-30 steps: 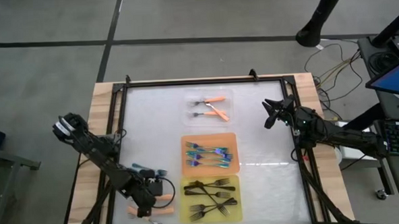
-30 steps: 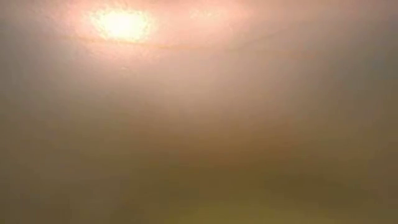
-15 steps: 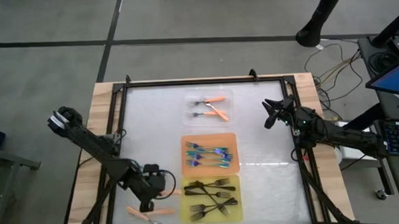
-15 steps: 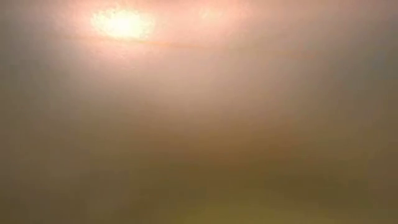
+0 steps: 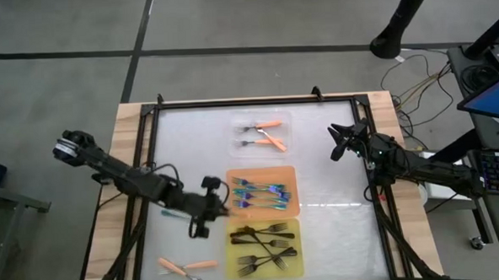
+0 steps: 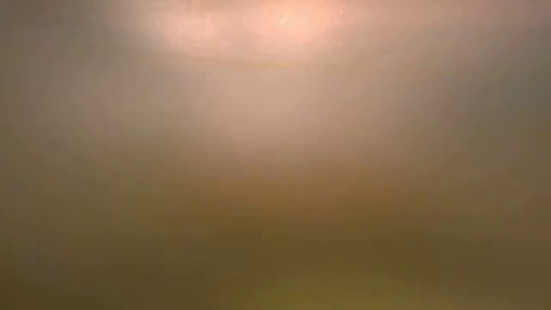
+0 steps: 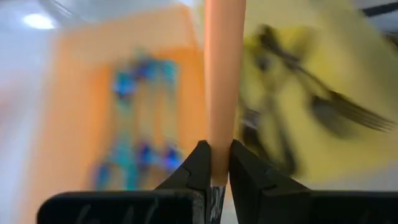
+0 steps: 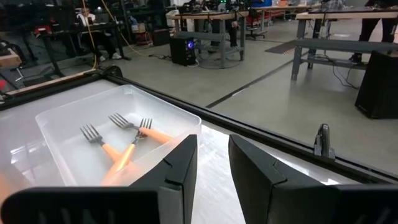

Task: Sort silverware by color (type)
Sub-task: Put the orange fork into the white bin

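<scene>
My left gripper [image 5: 208, 206] [image 7: 217, 149] hangs just left of the orange tray [image 5: 290, 207], shut on an orange-handled fork [image 7: 219, 74]. The orange tray holds several teal forks [image 5: 258, 193]. The yellow tray [image 5: 294, 265] holds several black forks [image 5: 262, 245]. The clear tray [image 5: 236, 124] [image 8: 62, 155] holds three orange forks [image 5: 264, 136] [image 8: 127, 140]. Two orange forks lie on the table near its front edge. A teal fork [image 5: 173, 215] lies under my left arm. My right gripper [image 5: 336, 145] [image 8: 212, 168] waits open at the right rail. My left gripper pinches the fork's orange handle [image 7: 219, 134] between its two fingertips [image 7: 200, 158]. The handle runs on ahead of the fingers, roughly in line with them. The fork is lifted clear of the table, by the orange tray's left edge. Its tines lie outside the frame.
A black frame [image 5: 231, 101] rims the white table top. The three trays stand in a row down the middle. Bare table lies left and right of them. The low view shows only a blur.
My left gripper has risen from the table's near left corner and swung toward the far edge and the right, up to the orange tray, rolling as it went. It stays shut, and an orange fork has come up with it. Two orange forks stay near the front edge.
</scene>
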You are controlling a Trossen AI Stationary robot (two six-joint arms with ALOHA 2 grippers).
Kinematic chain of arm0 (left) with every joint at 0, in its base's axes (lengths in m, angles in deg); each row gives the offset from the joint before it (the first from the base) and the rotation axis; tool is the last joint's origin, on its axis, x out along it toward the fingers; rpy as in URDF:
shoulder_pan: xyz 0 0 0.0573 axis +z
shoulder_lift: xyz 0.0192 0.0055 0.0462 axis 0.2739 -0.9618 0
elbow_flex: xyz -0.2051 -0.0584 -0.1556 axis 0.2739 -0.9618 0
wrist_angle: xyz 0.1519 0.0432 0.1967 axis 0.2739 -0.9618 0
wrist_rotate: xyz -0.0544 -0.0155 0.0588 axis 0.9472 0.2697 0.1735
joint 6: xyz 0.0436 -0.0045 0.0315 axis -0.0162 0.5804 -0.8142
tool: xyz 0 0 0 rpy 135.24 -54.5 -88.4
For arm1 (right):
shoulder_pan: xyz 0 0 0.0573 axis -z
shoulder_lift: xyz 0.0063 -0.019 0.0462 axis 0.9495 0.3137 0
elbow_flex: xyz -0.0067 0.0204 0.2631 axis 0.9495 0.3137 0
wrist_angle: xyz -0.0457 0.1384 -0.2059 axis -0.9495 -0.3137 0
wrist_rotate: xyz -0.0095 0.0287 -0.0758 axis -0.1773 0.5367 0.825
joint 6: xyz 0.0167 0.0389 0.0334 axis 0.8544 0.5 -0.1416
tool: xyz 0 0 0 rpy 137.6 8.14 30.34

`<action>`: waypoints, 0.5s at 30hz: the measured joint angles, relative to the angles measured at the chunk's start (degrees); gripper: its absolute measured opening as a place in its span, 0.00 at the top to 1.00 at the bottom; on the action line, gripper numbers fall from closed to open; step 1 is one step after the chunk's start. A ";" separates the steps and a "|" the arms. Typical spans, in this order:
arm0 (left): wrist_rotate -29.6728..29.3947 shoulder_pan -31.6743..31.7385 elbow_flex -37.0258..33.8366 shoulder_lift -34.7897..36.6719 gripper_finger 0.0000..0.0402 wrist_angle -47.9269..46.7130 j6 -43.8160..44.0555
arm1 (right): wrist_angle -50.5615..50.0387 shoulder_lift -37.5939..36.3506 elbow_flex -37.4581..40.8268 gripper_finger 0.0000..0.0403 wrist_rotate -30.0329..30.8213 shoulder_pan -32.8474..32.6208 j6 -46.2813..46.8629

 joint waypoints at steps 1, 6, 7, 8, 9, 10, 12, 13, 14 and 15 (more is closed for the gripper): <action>-1.43 1.40 0.00 0.25 0.95 0.86 -2.43 | 0.00 0.00 0.00 0.79 0.02 0.00 0.00; -10.34 8.50 0.01 1.18 0.95 6.99 -13.74 | 0.00 0.00 0.00 0.79 0.01 0.00 0.00; -11.78 10.11 -0.01 1.22 0.95 8.43 -15.90 | 0.00 0.00 0.00 0.79 0.02 0.00 0.00; -12.69 11.75 0.00 1.22 0.95 9.98 -17.86 | 0.00 0.00 0.00 0.79 0.02 0.00 0.00; -13.19 13.39 0.00 1.22 0.95 11.50 -19.72 | 0.00 0.01 0.00 0.79 0.00 0.00 0.00; -13.25 15.12 0.00 1.10 0.95 13.03 -21.59 | 0.00 0.00 0.00 0.79 0.02 0.00 0.00; -13.35 18.54 0.02 0.48 0.95 16.14 -25.01 | 0.00 0.00 0.00 0.79 0.00 0.00 0.00; -13.35 20.12 0.02 0.06 0.95 17.35 -26.59 | 0.00 0.00 0.00 0.79 0.02 0.00 0.00; -13.37 21.89 0.02 -0.54 0.95 18.94 -28.15 | 0.00 0.00 0.00 0.79 0.02 0.00 0.00; -13.34 23.50 0.02 -1.04 0.95 20.63 -29.54 | 0.00 0.00 0.00 0.79 0.01 0.00 0.00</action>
